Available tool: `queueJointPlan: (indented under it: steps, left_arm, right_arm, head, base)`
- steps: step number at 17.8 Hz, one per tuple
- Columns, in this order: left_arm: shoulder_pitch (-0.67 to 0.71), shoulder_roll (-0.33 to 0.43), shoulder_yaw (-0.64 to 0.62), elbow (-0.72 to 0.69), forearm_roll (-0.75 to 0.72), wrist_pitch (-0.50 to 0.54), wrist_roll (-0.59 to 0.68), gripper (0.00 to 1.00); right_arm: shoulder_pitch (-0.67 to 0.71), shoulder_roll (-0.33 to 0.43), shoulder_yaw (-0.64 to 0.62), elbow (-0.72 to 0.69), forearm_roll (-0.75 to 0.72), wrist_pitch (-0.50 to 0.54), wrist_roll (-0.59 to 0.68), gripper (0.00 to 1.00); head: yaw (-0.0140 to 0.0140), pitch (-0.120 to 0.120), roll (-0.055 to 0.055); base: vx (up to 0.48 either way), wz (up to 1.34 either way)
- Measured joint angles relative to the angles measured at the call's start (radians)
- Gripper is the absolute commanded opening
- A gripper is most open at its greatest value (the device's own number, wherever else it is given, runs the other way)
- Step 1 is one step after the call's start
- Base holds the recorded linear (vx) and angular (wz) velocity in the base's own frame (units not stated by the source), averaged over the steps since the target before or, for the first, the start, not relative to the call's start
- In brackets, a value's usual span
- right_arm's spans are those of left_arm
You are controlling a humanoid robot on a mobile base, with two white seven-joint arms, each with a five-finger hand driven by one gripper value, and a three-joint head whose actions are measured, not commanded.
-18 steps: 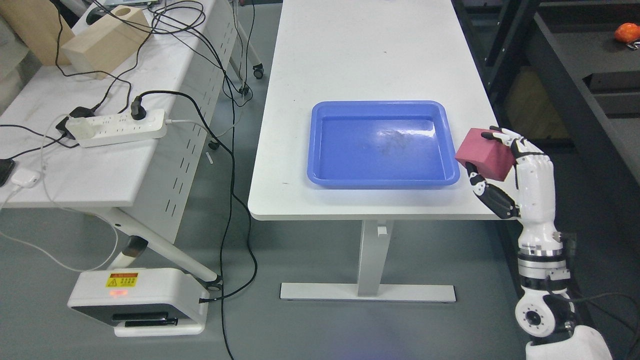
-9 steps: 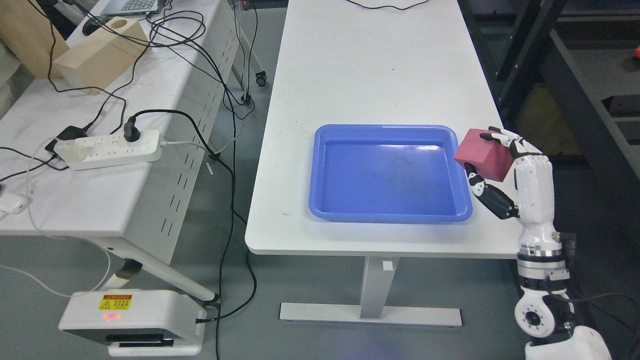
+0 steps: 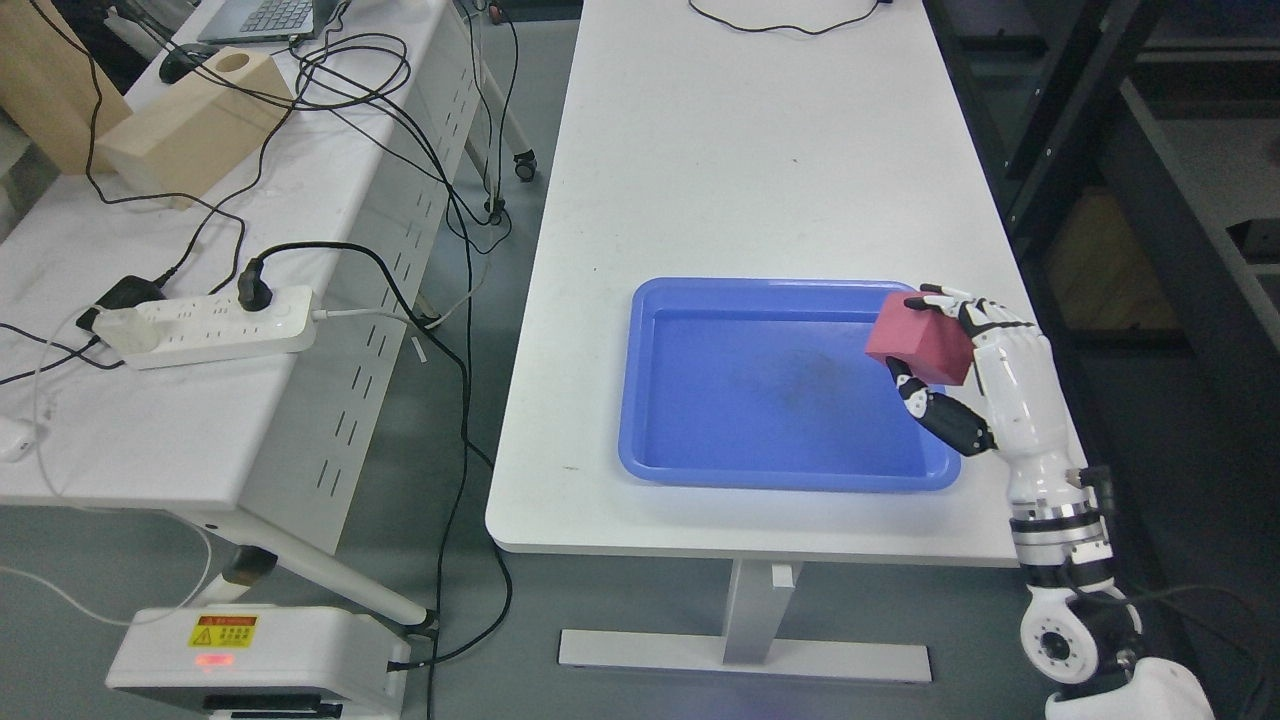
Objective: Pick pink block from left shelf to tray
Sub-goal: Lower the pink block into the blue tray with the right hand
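My right hand (image 3: 935,345) holds a pink block (image 3: 920,338) between its thumb below and its fingers (image 3: 975,312) on top. The block hangs above the right rim of the blue tray (image 3: 640,380), which lies on the white table (image 3: 740,150) near its front edge. The tray has nothing in it. The right arm rises from the lower right corner. No left arm shows in this view.
A second white table (image 3: 150,420) on the left carries a power strip (image 3: 215,325), tangled black cables (image 3: 380,110) and a wooden box (image 3: 195,125). A white device (image 3: 250,660) sits on the floor below. Dark shelving (image 3: 1150,180) stands along the right side.
The camera has shifted, so the whole scene sits lower and closer. My right hand with the pink block has moved left, from beside the tray's right edge to above its rim.
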Motion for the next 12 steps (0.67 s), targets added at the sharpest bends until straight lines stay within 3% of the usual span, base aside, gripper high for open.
queueJointPlan:
  steps: [12]
  left_arm:
    - [0.000,0.000,0.000,0.000,0.000,0.000,0.000,1.00]
  right_arm:
    - [0.028,-0.008,0.120,0.004,0.280,0.002,0.098,0.05]
  head:
    - [0.0000,0.000,0.000]
  base:
    - [0.050,0.01]
